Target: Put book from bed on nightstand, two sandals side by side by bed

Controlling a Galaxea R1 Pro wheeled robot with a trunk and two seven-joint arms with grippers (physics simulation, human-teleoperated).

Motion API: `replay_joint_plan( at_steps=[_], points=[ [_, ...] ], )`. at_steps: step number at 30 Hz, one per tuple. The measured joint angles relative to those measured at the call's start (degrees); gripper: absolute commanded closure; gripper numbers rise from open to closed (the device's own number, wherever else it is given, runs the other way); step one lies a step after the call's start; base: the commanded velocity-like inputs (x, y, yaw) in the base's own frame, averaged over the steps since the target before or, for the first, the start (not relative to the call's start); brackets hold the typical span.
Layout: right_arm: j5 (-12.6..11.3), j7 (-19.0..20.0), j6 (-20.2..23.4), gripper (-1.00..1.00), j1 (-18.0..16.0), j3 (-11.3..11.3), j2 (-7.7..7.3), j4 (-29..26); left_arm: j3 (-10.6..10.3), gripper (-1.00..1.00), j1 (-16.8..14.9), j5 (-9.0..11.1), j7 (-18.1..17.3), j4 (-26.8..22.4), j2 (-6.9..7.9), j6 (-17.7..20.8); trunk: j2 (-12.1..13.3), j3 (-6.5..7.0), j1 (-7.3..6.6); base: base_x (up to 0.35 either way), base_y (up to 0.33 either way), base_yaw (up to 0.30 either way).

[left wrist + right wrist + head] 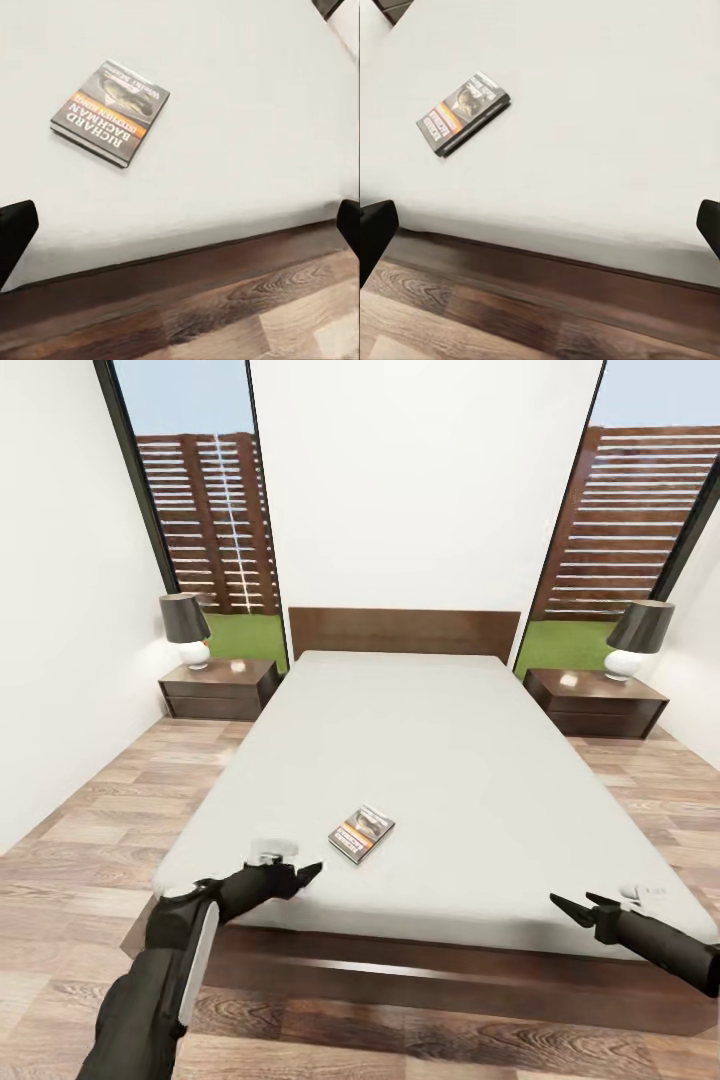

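The book [361, 833] lies flat on the bed [400, 730] near its foot edge, left of centre. Its dark cover with an orange band faces up [111, 111] [463, 111]. My left gripper [308, 875] hovers open over the foot edge, just short and left of the book, with nothing in it. My right gripper [572, 903] is open and holds nothing, at the foot edge well to the right of the book. A nightstand [220, 688] stands left of the headboard and another nightstand [597, 702] right of it. The blue sandals are out of view.
Each nightstand carries a dark-shaded lamp [185, 628] [636, 638]. The dark wooden bed frame [420, 970] juts out below the mattress, right in front of me. Wood-plank floor [80, 840] runs along both sides of the bed. White walls and tall windows close the room.
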Motion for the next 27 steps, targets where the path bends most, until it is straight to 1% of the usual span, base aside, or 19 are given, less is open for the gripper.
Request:
replay_joint_plan(
  at_steps=[1,2,4,5,6,7,8,10,11,12,13,14,15,16,18,20,22,25,27],
  points=[
    [0.0,0.0,0.0,-1.0,0.0,0.0,-0.02,0.0,-0.5,-1.0,-2.2,1.3,0.1,-0.3,-0.45,2.9,0.0,0.0,0.0,0.0,0.0,0.0],
    [0.0,0.0,0.0,-1.0,0.0,0.0,-0.03,0.0,-0.7,-1.0,-3.4,2.0,0.1,-0.3,-0.62,4.1,0.0,-0.01,0.0,0.0,0.0,0.0],
    [0.0,0.0,0.0,-1.0,0.0,0.0,0.01,0.0,-1.1,-1.0,-7.2,4.8,0.2,0.7,-1.02,7.2,0.0,0.0,0.0,0.0,0.0,0.0],
    [0.0,0.0,0.0,-1.0,0.0,0.1,0.04,0.0,-1.2,-1.0,-9.1,5.8,0.4,2.1,-1.12,7.9,0.0,0.0,0.0,0.0,0.0,0.0],
    [0.0,0.0,0.0,-1.0,0.0,0.1,0.06,0.0,-1.2,-1.0,-10.2,6.2,0.5,2.9,-1.16,8.2,0.0,-0.01,0.0,0.0,0.0,0.0],
    [0.1,0.0,0.0,-1.0,0.0,0.1,0.12,0.0,-1.2,-1.0,-13.4,7.6,1.1,5.7,-1.23,8.8,0.0,0.0,0.0,0.0,0.0,0.0],
    [0.1,0.0,0.0,-1.0,0.0,0.1,0.14,0.0,-1.2,-1.0,-14.7,7.9,1.5,6.9,-1.25,8.9,0.0,-0.01,0.0,0.0,0.0,0.0],
    [0.1,0.0,0.0,-1.0,0.0,0.1,0.17,0.0,-0.1,-1.0,-18.1,10.4,3.9,12.7,-1.28,8.6,0.0,-0.01,0.0,0.0,0.0,0.0],
    [0.1,0.0,0.0,-1.0,0.0,0.1,0.16,0.0,0.2,-1.0,-18.6,11.3,4.7,14.0,-1.3,8.3,0.0,-0.01,0.0,0.0,0.0,0.0],
    [0.1,0.0,0.0,-1.0,0.0,0.1,0.15,0.0,0.7,-1.0,-19.3,13.5,6.8,16.3,-1.33,7.2,0.0,-0.01,0.0,0.0,0.0,0.0],
    [0.1,0.0,0.0,-1.0,0.0,0.1,0.14,0.0,0.9,-1.0,-19.6,14.7,8.1,17.4,-1.34,6.4,0.0,-0.01,0.0,0.0,0.0,0.0],
    [0.1,0.0,0.0,-1.0,0.0,0.1,0.1,0.0,1.2,-1.0,-20.0,16.9,11.1,19.7,-1.35,4.3,0.0,-0.01,0.0,0.0,0.0,0.0],
    [0.1,0.0,0.0,-1.0,0.0,0.1,0.09,0.0,1.3,-1.0,-20.1,18.2,12.8,20.9,-1.36,3.0,0.0,-0.01,0.0,0.0,0.0,0.0],
    [0.1,0.0,0.1,-1.0,0.0,0.1,0.06,0.0,1.5,-1.0,-20.4,21.9,17.3,23.8,-1.36,-0.5,0.0,-0.01,0.0,0.0,0.0,0.0],
    [0.1,0.0,0.1,-1.0,0.0,0.0,0.04,0.0,1.3,-1.0,-20.6,27.7,21.8,26.0,-1.37,-3.3,0.0,-0.01,0.0,0.0,0.0,0.0],
    [0.1,0.0,0.1,-1.0,0.0,0.0,0.04,0.0,0.9,-1.0,-20.6,30.5,23.4,27.2,-1.38,-4.2,0.0,-0.01,0.0,0.0,0.0,0.0],
    [0.1,0.0,0.1,-1.0,0.0,0.0,0.06,0.0,0.2,-1.0,-20.7,32.0,24.2,28.8,-1.38,-4.7,0.0,-0.01,0.0,0.0,0.0,0.0],
    [0.1,0.0,0.1,-1.0,0.0,0.0,0.16,0.0,-0.8,-1.0,-20.7,33.1,24.9,31.9,-1.38,-5.1,0.0,-0.01,0.0,0.0,0.0,0.0],
    [0.1,0.0,0.1,-1.0,0.0,0.1,0.18,0.0,-1.2,-1.0,-20.7,33.3,25.0,32.8,-1.38,-5.2,0.0,-0.01,0.0,0.025,0.0,0.0]
  ],
)
